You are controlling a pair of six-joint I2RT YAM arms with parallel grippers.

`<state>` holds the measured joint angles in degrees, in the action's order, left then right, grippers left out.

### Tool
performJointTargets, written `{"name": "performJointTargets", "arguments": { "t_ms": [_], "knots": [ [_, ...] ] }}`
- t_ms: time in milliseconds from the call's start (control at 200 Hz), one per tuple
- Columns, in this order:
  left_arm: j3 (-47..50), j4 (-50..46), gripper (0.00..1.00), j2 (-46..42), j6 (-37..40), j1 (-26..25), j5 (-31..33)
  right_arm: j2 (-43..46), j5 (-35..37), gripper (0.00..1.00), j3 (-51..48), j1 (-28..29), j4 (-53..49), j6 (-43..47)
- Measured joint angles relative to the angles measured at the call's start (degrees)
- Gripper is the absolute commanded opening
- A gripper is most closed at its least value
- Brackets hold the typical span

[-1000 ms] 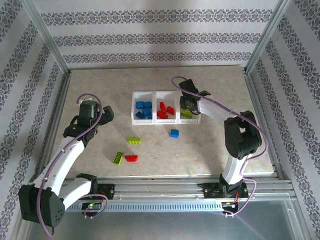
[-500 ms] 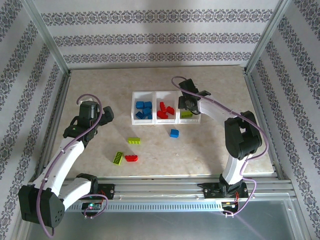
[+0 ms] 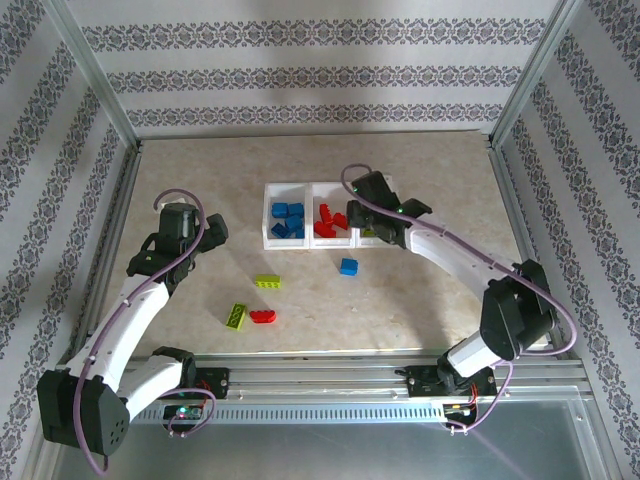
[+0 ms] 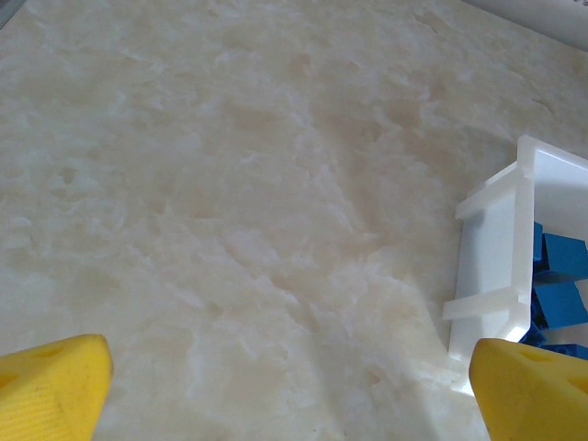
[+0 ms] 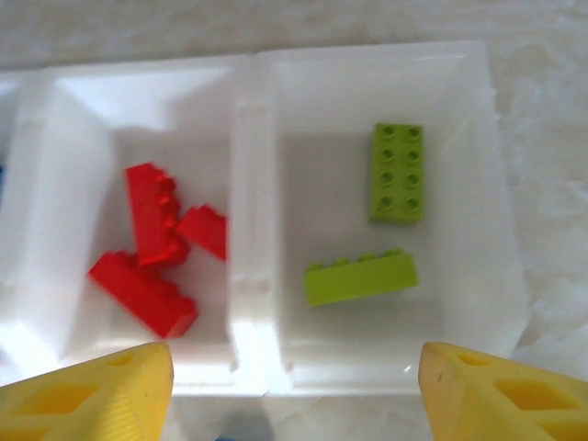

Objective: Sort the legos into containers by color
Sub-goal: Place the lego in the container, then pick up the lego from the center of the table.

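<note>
Right claw [image 5: 294, 390] spread wide at the wrist view's bottom corners, holding nothing, tray [image 5: 246, 276] above it, green bricks [image 5: 397, 173] in the right bin, red bricks [image 5: 152, 239] centre-left, leftmost bin cut off, left claw [image 4: 294, 386] wide apart, empty, over the table [image 4: 230, 184], blue bricks [image 4: 560, 276] cropped at the right edge.

Behind the containers [image 3: 268, 240] and to their left, the table [image 3: 200, 170] is open for passage. The right arm [image 3: 450, 257] hangs over their right bin. In front of them lie a blue brick [image 3: 348, 266], a green brick [image 3: 267, 281], a second green brick [image 3: 237, 316] and a red brick [image 3: 264, 317], with gaps between.
</note>
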<state>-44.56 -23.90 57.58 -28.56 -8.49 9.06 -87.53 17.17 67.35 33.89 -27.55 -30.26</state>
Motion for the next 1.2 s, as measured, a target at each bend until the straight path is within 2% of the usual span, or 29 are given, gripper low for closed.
{"name": "performJointTargets", "arguments": {
  "t_ms": [255, 415, 750, 1199],
  "knots": [
    [0.1, 0.0, 1.0, 1.0, -0.2, 0.0, 0.5, -1.1, 1.9, 0.72, 1.4, 14.3, -0.6, 0.7],
    [0.1, 0.0, 1.0, 2.9, -1.0, 1.2, 0.4, -7.5, -0.9, 0.7, 6.7, 19.1, -0.4, 2.7],
    [0.1, -1.1, 1.0, 4.8, -2.6, 5.9, -0.1, -21.7, -10.0, 0.67, 15.8, 23.8, -1.0, 8.3],
    [0.1, -1.4, 1.0, 4.8, -3.6, 7.9, -3.1, -30.1, -14.4, 0.68, 21.1, 26.0, -3.7, 13.7]
  ]
}}
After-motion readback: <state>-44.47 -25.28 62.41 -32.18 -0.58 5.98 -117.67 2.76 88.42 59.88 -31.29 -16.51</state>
